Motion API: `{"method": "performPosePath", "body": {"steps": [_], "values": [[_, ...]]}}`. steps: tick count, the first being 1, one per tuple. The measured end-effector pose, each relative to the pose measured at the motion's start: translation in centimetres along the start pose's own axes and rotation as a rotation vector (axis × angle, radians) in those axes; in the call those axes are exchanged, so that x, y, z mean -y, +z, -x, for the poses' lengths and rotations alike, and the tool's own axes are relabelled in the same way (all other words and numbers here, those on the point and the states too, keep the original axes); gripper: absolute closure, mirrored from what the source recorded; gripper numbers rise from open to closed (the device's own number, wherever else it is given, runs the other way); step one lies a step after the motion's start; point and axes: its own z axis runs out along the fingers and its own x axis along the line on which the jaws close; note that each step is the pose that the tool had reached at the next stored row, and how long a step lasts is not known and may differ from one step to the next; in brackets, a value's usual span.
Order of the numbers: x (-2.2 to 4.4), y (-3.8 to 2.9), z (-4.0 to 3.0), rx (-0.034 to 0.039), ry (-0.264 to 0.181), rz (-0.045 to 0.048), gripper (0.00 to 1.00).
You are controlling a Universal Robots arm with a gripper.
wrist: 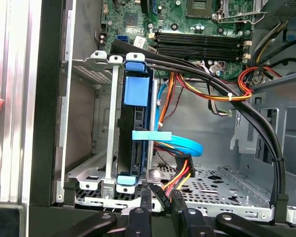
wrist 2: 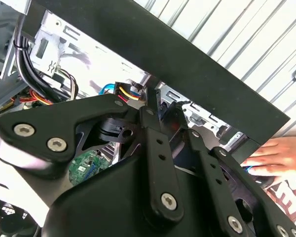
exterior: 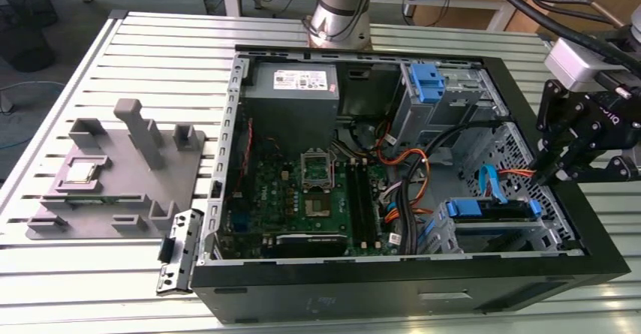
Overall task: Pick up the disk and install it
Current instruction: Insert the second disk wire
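The disk [exterior: 488, 209] sits in the metal drive bay at the exterior view's lower right of the open computer case [exterior: 401, 289]. In the first wrist view the disk [wrist: 134, 143] stands on edge in the bay, its blue carrier tab [wrist: 137, 90] on top and a light-blue flat cable [wrist: 180, 141] lying across it. My gripper [exterior: 542, 175] hangs just beside the bay, near the case's right wall. Its fingers [wrist: 144, 202] are nearly together on a black plug [wrist: 159, 193] with yellow, red and black wires. The gripper [wrist 2: 160, 101] also shows in the second wrist view.
A grey power-supply box [exterior: 293, 81] and a green motherboard [exterior: 300, 191] lie inside the case. Thick black cables [wrist: 246, 113] cross beside the bay. Another blue carrier [exterior: 425, 82] sits in the upper bay. A person's hand [wrist 2: 278, 155] rests outside the case wall. A grey fixture [exterior: 110, 173] stands left.
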Motion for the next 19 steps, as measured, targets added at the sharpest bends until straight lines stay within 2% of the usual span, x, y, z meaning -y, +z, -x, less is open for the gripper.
{"method": "performPosePath", "body": {"steps": [2,8,12,14,16,19], "values": [[0.00,0.00,0.00,0.0002,-0.015,-0.0004,0.71],[-0.02,-0.01,0.00,0.0013,-0.096,-0.0023,0.71],[-0.01,-0.52,-0.01,0.0025,-0.122,-0.0031,0.71],[-0.05,-0.57,-0.01,0.0031,-0.134,-0.0040,0.71],[-0.07,-0.57,-0.01,-0.0006,-0.150,-0.0040,0.71],[-0.20,-0.43,0.00,-0.0118,-0.173,-0.0030,0.71]]}}
